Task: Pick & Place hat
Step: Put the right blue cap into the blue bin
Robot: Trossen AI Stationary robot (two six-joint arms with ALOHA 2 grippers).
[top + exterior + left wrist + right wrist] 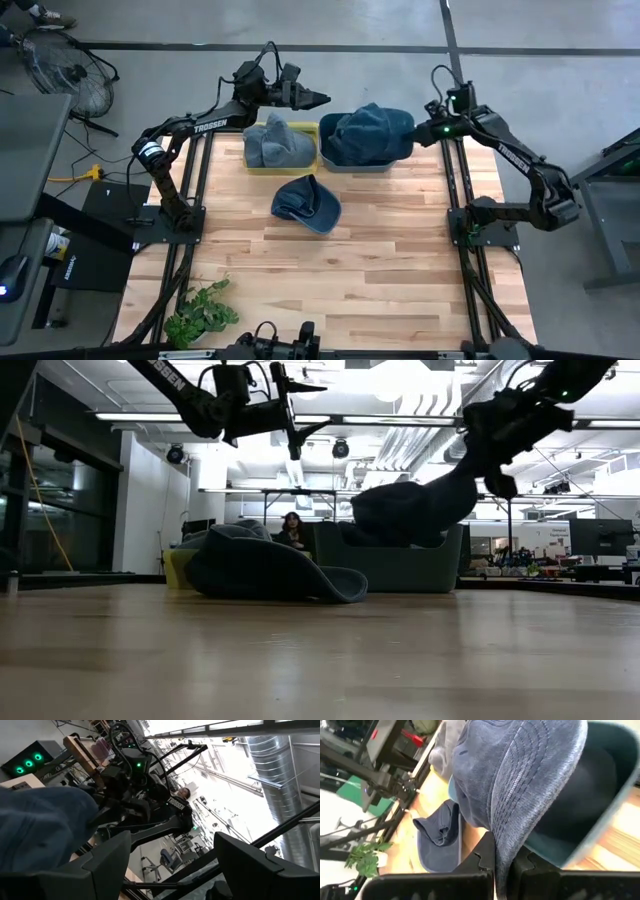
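Two grippers up: right gripper (502,865) pinches blue hat (368,134) brim over teal bin (352,166), probably for dropping; left gripper (318,98) open, empty.

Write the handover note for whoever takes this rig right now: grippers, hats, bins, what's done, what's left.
Right gripper: shut on the brim of a blue hat, holding it above the dark teal bin; not yet released.
Left gripper: open, empty, raised beyond the yellow bin.
Grey-blue hat: lying in the yellow bin.
Navy cap: loose on the wooden table, in front of both bins.
Done: one hat binned, a second lifted over its bin.
Left: drop the held hat into the teal bin, then probably pick and place the navy cap.
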